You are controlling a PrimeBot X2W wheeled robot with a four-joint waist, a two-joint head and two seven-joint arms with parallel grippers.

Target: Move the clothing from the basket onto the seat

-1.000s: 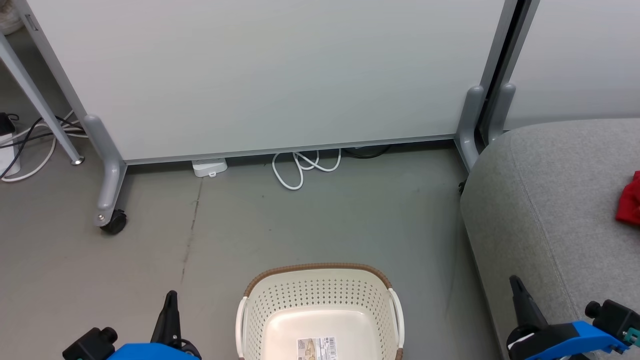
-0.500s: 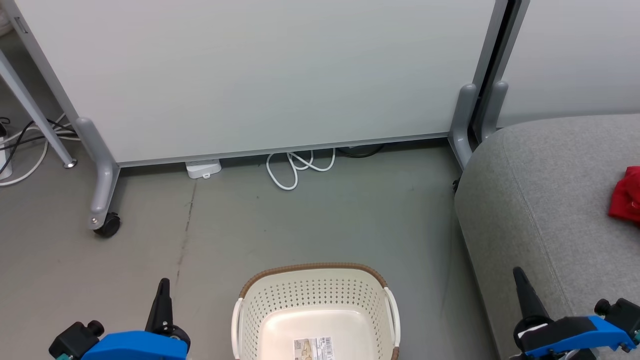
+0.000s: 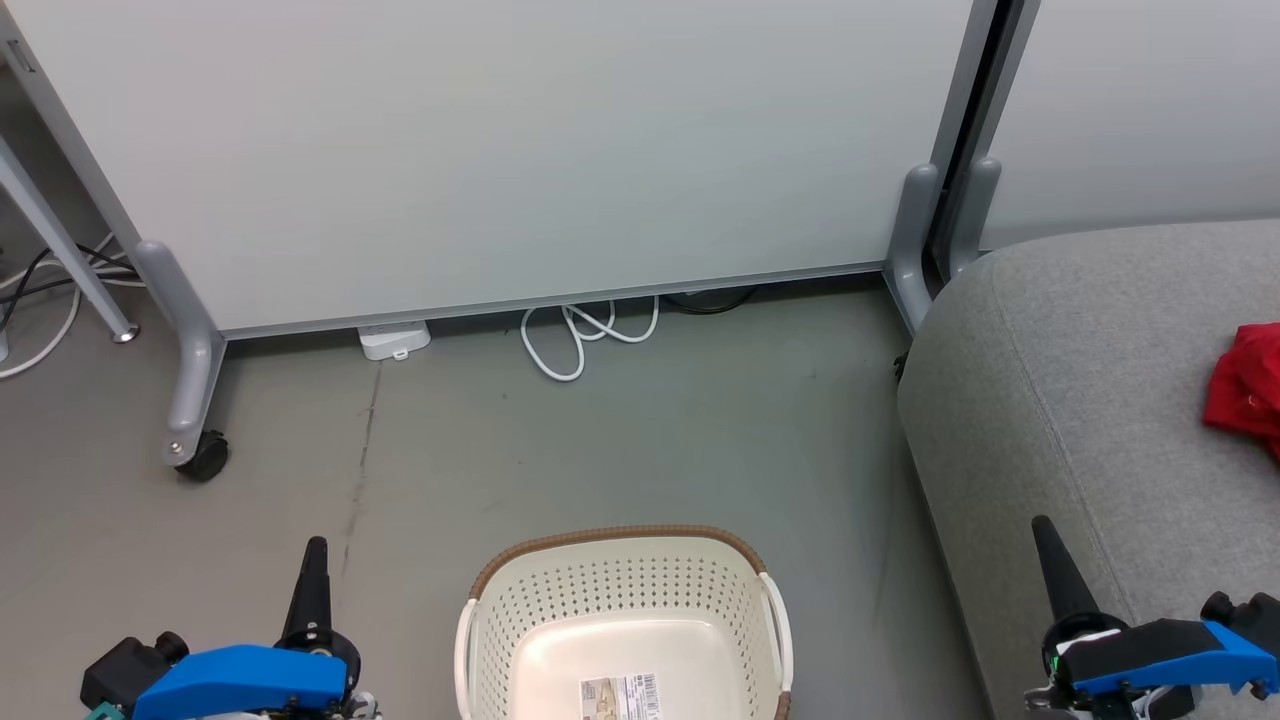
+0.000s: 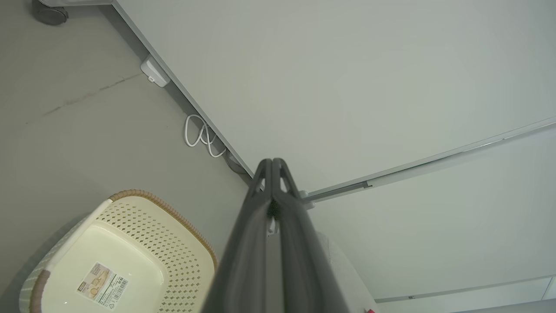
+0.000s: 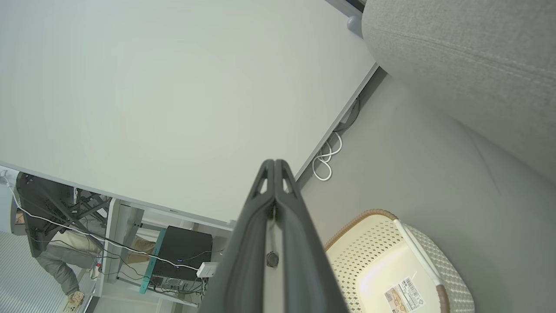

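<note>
Left pincer (image 3: 316, 550) and right pincer (image 3: 1043, 528) clenched, nothing grasped. Basket (image 3: 620, 538) set on floor (image 3: 650, 440) between them; red clothing (image 3: 1245, 390) laid on seat (image 3: 1080, 400); white cable (image 3: 580, 335) coiled under partition (image 3: 500, 150).

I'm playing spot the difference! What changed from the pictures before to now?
Mostly the camera turned a little to the right, so everything slid left and more of the red clothing on the seat shows. Nothing was grabbed or let go. The basket stays empty on the floor; the left pincer and right pincer stay shut, holding nothing.
</note>
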